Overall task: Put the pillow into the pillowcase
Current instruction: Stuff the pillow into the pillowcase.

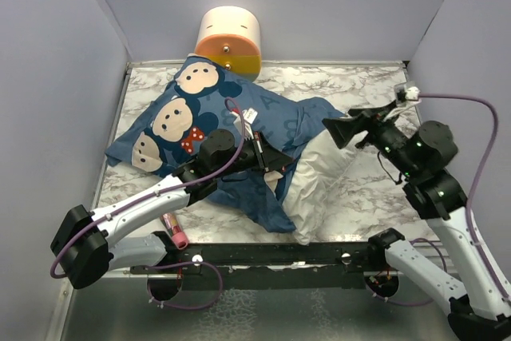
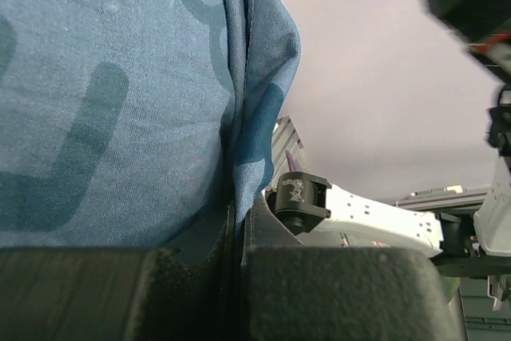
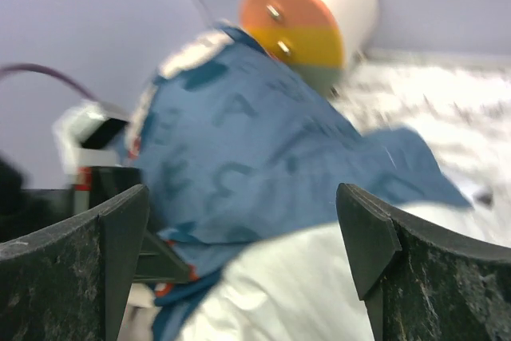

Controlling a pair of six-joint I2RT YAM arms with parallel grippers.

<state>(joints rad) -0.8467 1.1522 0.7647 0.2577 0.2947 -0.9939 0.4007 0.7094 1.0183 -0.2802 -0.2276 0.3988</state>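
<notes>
On the tabletop (image 1: 359, 85), the pillowcase (image 1: 271, 117) covers most of the pillow (image 1: 319, 185), whose white end sticks out near right. The left fingers (image 1: 275, 167) pinch the pillowcase's edge; the right fingers (image 1: 334, 132) are spread wide by that bare end.

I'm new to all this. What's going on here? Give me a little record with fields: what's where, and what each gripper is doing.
pillowcase: blue with mouse faces, on marble table
pillow: white, partly inside, near end sticking out
left gripper: shut on pillowcase edge
right gripper: open, empty, close by the pillow
at back: cream-and-orange cylinder
</notes>
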